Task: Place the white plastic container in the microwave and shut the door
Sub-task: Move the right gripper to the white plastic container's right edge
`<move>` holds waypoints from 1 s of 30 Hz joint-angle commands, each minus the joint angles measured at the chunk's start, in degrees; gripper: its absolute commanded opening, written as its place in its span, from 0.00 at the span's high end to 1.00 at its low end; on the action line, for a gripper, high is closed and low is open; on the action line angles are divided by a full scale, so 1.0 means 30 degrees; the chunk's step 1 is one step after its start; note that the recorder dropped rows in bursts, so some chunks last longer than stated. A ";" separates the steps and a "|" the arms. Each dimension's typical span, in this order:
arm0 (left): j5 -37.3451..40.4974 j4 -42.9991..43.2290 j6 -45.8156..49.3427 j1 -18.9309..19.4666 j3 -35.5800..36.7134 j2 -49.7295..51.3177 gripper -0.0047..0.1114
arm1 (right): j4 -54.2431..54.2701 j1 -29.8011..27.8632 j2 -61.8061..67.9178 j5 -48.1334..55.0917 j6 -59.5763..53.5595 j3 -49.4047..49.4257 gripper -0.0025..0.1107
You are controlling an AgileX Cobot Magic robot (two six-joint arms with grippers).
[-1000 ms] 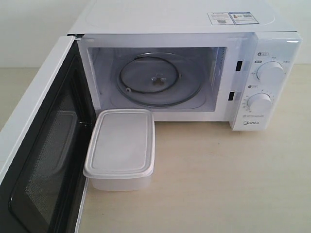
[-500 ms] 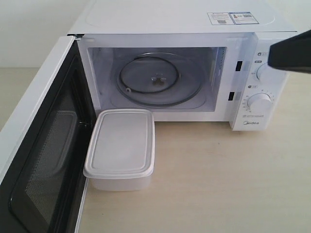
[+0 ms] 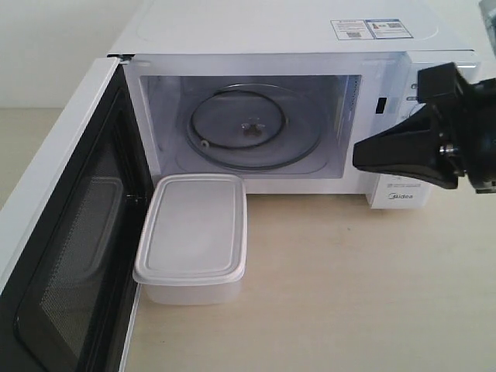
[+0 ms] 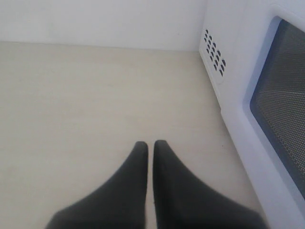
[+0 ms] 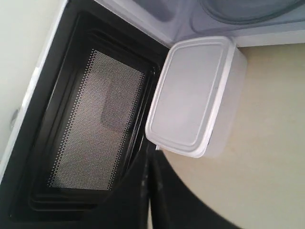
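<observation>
Nearest the exterior camera, at about 8 o'clock in that view, the door (image 3: 77, 232) stands swung wide open, its black inner frame and mesh window (image 3: 81, 256) facing the table (image 3: 349, 294). Just beside its inner edge, at 7 o'clock from the middle of the view, the white plastic container (image 3: 194, 232) rests flat on the table with its lid on. Its far end lies just short of the cavity's front sill, and whether its side touches the door I cannot tell. The right gripper (image 3: 368, 155) hangs at 3 o'clock, above the table and in front of the control panel, pointing toward 9 o'clock. It is well apart from the container, and its own camera shows its fingers (image 5: 164, 191) pressed together on nothing. Behind it the microwave (image 3: 271, 31) is open and holds only the glass turntable (image 3: 248, 128). One dial (image 3: 418, 112) peeks past the gripper, and stickers (image 3: 368, 29) sit on top at 1 o'clock. The left gripper (image 4: 150, 145) is outside the exterior view. Its wrist camera shows it clenched and holding nothing above bare table, beside the door's outer face (image 4: 248, 119) and the microwave's vent slots (image 4: 214, 50).
</observation>
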 commanded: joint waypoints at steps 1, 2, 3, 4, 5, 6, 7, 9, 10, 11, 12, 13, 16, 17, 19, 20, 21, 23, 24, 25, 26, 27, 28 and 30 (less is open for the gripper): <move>-0.0064 0.0039 0.0013 0.0125 0.0066 -0.0129 0.92 | 0.1548 -0.0025 0.2241 -0.0091 -0.2152 0.0129 0.98; -0.0064 0.0039 0.0013 0.0125 0.0066 -0.0129 0.92 | 0.1830 -0.0025 0.2671 -0.0091 -0.2600 0.0129 0.98; -0.0064 0.0039 0.0013 0.0125 0.0066 -0.0129 0.92 | 0.2223 -0.0025 0.3200 -0.0091 -0.3328 0.0129 0.98; -0.0064 0.0039 0.0013 0.0125 0.0066 -0.0129 0.92 | 0.2721 -0.0025 0.3755 0.0162 -0.4117 0.0129 0.98; -0.0064 0.0039 0.0013 0.0125 0.0066 -0.0129 0.92 | 0.3725 -0.0025 0.4781 0.0871 -0.5645 0.0129 0.98; -0.0064 0.0039 0.0013 0.0125 0.0066 -0.0129 0.92 | 0.4345 -0.0025 0.5353 0.1298 -0.6378 0.0129 0.98; -0.0064 0.0039 0.0013 0.0125 0.0066 -0.0129 0.92 | 0.5472 -0.0025 0.6451 0.2269 -0.7945 0.0129 0.98; -0.0064 0.0039 0.0013 0.0125 0.0066 -0.0129 0.92 | 0.7374 -0.0025 0.7973 0.3352 -1.0234 0.0129 0.98; -0.0064 0.0039 0.0013 0.0125 0.0066 -0.0129 0.92 | 0.7976 -0.0025 0.8569 0.3721 -1.0910 0.0129 0.98; -0.0064 0.0039 0.0013 0.0125 0.0066 -0.0129 0.92 | 0.8918 -0.0025 0.9731 0.4488 -1.2182 0.0129 0.98; -0.0064 0.0039 0.0013 0.0125 0.0066 -0.0129 0.92 | 0.9324 -0.0025 1.0397 0.4869 -1.2682 0.0129 0.98; -0.0064 0.0039 0.0013 0.0125 0.0066 -0.0129 0.92 | 0.9465 -0.0025 1.1541 0.5427 -1.3521 0.0129 0.98; -0.0064 0.0039 0.0013 0.0125 0.0066 -0.0129 0.92 | 0.9465 0.0200 1.3897 0.5622 -1.4938 0.0080 0.98; -0.0064 0.0039 0.0013 0.0125 0.0066 -0.0129 0.92 | 0.9465 0.0460 1.4327 0.5197 -1.4974 -0.0014 0.98; -0.0064 0.0039 0.0013 0.0125 0.0066 -0.0129 0.92 | 0.9465 0.1313 1.5037 0.3309 -1.4974 -0.0324 0.98; -0.0064 0.0039 0.0013 0.0125 0.0066 -0.0129 0.92 | 0.9465 0.1810 1.5252 0.2189 -1.4940 -0.0577 0.98; -0.0064 0.0039 0.0013 0.0125 0.0066 -0.0129 0.92 | 0.9465 0.2185 1.5418 0.1593 -1.4940 -0.0875 0.98; -0.0064 0.0039 0.0013 0.0125 0.0066 -0.0129 0.92 | 0.9465 0.2724 1.5571 0.1393 -1.4583 -0.1676 0.98; -0.0064 0.0039 0.0013 0.0125 0.0066 -0.0129 0.92 | 0.9465 0.2826 1.5581 0.1094 -1.3729 -0.2181 0.98; -0.0064 0.0039 0.0013 0.0125 0.0066 -0.0129 0.92 | 0.9465 0.2826 1.5581 0.1094 -1.3310 -0.2423 0.98; -0.0064 0.0039 0.0013 0.0125 0.0066 -0.0129 0.92 | 0.9465 0.2826 1.5581 0.1384 -1.2716 -0.2783 0.98; -0.0064 0.0039 0.0013 0.0125 0.0066 -0.0129 0.92 | 0.9465 0.2826 1.5581 0.1635 -1.2422 -0.2976 0.98; -0.0064 0.0039 0.0013 0.0125 0.0066 -0.0129 0.92 | 0.9465 0.2826 1.5581 0.1714 -1.1823 -0.3124 0.95; -0.0064 0.0039 0.0013 0.0125 0.0066 -0.0129 0.92 | 0.9465 0.2826 1.5581 0.1714 -1.1696 -0.3170 0.90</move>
